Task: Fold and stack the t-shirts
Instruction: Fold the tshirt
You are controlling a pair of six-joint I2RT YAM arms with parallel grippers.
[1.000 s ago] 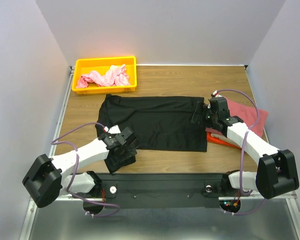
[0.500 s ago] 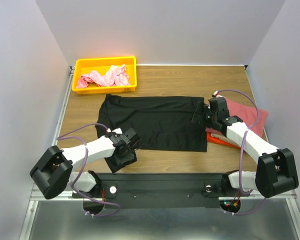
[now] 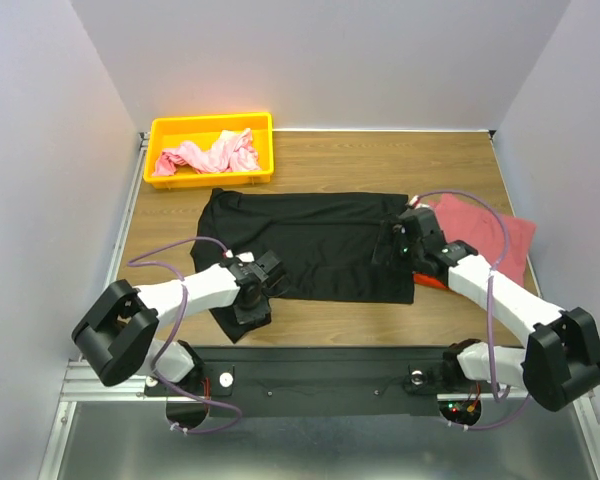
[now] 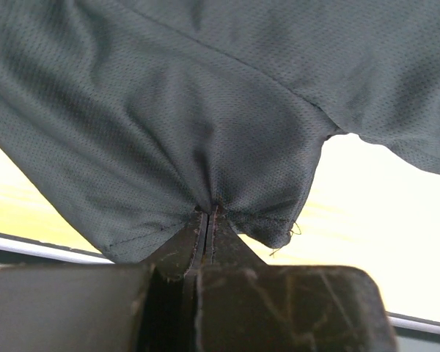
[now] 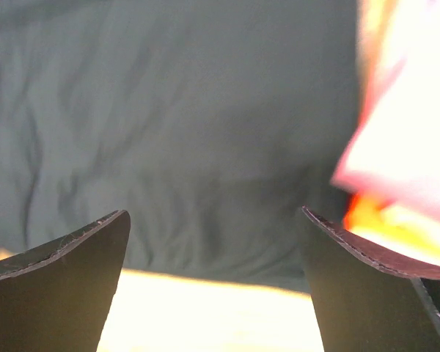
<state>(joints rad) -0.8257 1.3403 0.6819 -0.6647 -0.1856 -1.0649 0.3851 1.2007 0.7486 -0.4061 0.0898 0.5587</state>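
- The black tee (image 3: 320,245) lies in the middle of the table (image 3: 380,160) with its far side already folded in. Its long axis runs left to right.
- Its straight hem faces right. The sleeve end points left, with only the near sleeve sticking out toward the near edge and the far one folded in.
- The left gripper (image 4: 207,220) is at that near sleeve. Its jaws are pressed together on a pinch of black cloth, which puckers up from the tips.
- The right gripper (image 5: 213,216) hangs over the hem end of the black tee. Its jaws are spread wide and hold nothing; black cloth fills the gap between them.
- A folded rose-red tee (image 3: 485,235) lies at the right, just beside the hem. An orange tee (image 3: 435,282) shows under its near edge.
- The right arm crosses over this pair, hiding part of both.
- A yellow bin (image 3: 212,122) stands at the far left corner, just beyond the tee's folded side. A crumpled pink tee (image 3: 210,155) lies inside it.
- The left arm reaches in low across the near left of the table.
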